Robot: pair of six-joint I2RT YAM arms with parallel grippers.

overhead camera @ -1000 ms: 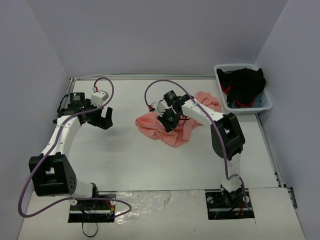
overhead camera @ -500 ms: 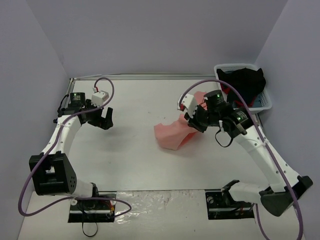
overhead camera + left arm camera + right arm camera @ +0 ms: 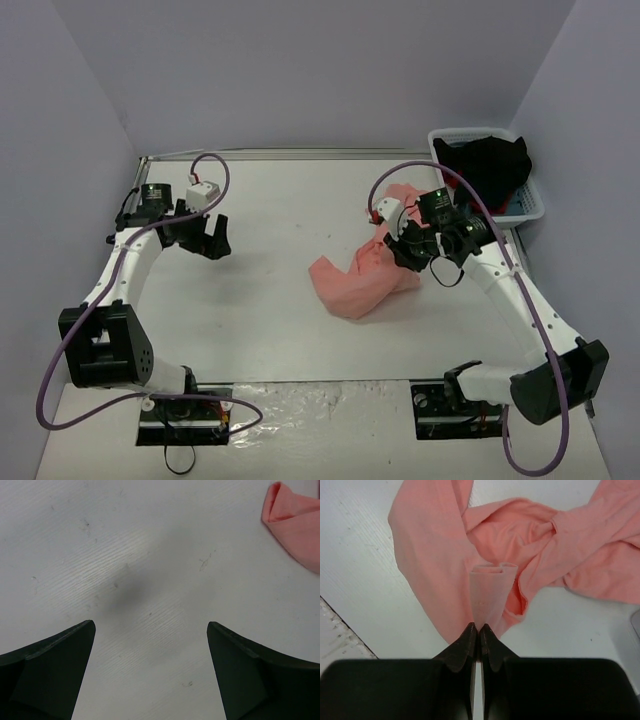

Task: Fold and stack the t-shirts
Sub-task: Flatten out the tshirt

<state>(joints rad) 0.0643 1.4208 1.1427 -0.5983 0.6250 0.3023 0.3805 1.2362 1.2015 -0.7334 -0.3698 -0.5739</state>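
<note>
Top view: a plain salmon-pink t-shirt of thin soft cloth (image 3: pixel 362 280) lies crumpled on the white desk (image 3: pixel 270 310), toward 3 o'clock from the desk's centre. It is unfolded and bunched. One broad lobe spreads toward 7 o'clock of the heap and a smaller lobe shows at 1 o'clock, behind the right arm. The cloth bears no print. Its surface is matte, with soft rounded creases.

The right pincer (image 3: pixel 405 247) sits over the middle of the heap. The cloth there rises in a ridge to meet it.

Right wrist view: the two black fingers of the right pincer (image 3: pixel 478 628) are clenched together on a narrow doubled band of the t-shirt (image 3: pixel 430 565). The band runs straight up toward 12 o'clock from the fingertips and ends in a rolled lip. A wide smooth panel falls away at 10 o'clock. Twisted, knotted folds gather at 1 to 2 o'clock, and a hem edge curls at 3 o'clock of the band.

The left pincer (image 3: pixel 213 240) hangs at 9 o'clock of the desk, well apart from the shirt.

Left wrist view: the left pincer (image 3: pixel 150 624) is released, its black fingers spread wide over bare desk. Only a folded corner of the t-shirt (image 3: pixel 295 525) shows, at 2 o'clock.

A white plastic basket (image 3: pixel 441 160) stands at the desk's 1 o'clock corner and holds dark cloth (image 3: pixel 490 170). It is near the shirt without touching it.
</note>
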